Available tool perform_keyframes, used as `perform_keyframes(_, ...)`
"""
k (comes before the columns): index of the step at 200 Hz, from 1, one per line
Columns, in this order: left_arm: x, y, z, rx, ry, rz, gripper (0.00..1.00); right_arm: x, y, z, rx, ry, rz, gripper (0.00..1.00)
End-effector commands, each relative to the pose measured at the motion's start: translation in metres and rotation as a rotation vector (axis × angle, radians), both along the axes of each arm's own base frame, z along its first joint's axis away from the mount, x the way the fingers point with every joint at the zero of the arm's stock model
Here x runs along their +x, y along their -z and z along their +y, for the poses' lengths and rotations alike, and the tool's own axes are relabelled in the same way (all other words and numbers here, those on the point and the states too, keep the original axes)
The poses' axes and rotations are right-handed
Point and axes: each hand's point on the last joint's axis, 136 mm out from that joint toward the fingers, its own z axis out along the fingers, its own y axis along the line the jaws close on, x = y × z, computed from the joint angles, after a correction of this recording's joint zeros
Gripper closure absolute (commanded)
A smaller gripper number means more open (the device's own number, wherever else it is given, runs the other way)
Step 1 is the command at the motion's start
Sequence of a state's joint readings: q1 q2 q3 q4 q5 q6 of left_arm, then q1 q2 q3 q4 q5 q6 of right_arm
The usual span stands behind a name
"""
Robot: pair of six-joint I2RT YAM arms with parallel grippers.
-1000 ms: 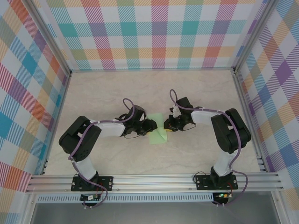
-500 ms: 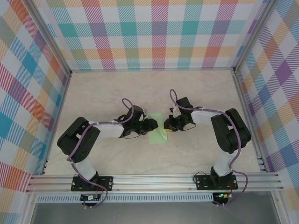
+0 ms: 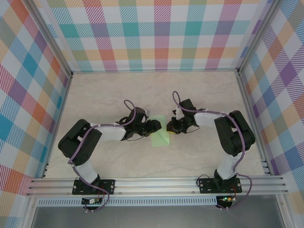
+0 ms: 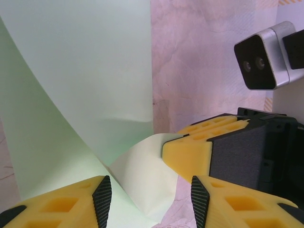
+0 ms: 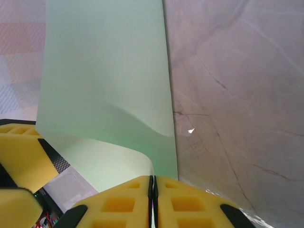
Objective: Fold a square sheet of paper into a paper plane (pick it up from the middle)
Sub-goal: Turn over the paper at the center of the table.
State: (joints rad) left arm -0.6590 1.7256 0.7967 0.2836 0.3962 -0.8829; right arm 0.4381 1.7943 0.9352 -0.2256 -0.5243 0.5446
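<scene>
While the right gripper (image 5: 153, 190) is pressing its jaws together, apparently pinching a raised edge of the sheet (image 5: 104, 71), the left gripper (image 4: 149, 194) is hovering with its jaws apart, low over the paper and gripping nothing. Between the two, one flap is curling up off the table (image 3: 199, 95) and bending over towards the flat part, and its bend is looking soft, not pressed into a crease.

Judging by that, the folding is sitting at an early stage. A first fold is being formed, but it is not lying flat yet. No pointed nose, no centre crease and no layered wings are showing, so nearly all the shaping is remaining to be done.

From above, the sheet is lying mid-table between the grippers as a narrow pale green shape. Its long axis is running from far to near, with the near end leaning slightly right. With no nose formed, it is pointing nowhere in particular.
</scene>
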Motion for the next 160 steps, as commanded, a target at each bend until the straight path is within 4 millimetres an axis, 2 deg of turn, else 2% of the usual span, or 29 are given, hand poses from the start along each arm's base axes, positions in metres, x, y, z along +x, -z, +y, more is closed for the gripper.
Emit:
perform_keyframes(1,0.000,0.004,-0.006,0.010,0.014,0.020,0.51,0.004,-0.006,0.000,0.008,-0.001,-0.011,0.88)
perform_keyframes(34,-0.001,0.010,-0.008,0.019,0.019,0.036,0.59,0.004,-0.007,0.001,0.012,-0.001,-0.009,0.87)
perform_keyframes(54,0.000,0.010,-0.008,0.016,0.023,0.032,0.65,0.004,-0.011,0.000,0.012,0.005,-0.008,0.80)
perform_keyframes(77,0.000,0.011,-0.008,0.026,0.025,0.029,0.73,0.004,-0.024,-0.001,0.012,0.023,-0.022,0.63)
perform_keyframes(95,0.001,0.012,-0.008,0.034,0.030,0.027,0.78,0.007,-0.036,-0.008,-0.008,0.048,-0.065,0.56)
perform_keyframes(122,0.002,0.014,-0.006,0.060,0.033,0.020,0.87,0.012,-0.052,-0.026,-0.096,0.107,-0.144,0.38)
perform_keyframes(143,0.005,0.005,-0.003,0.089,0.039,-0.015,0.92,0.014,-0.063,-0.043,-0.164,0.152,-0.207,0.24)
perform_keyframes(160,0.006,-0.008,0.003,0.136,0.049,-0.052,0.94,0.015,-0.074,-0.053,-0.196,0.182,-0.267,0.17)
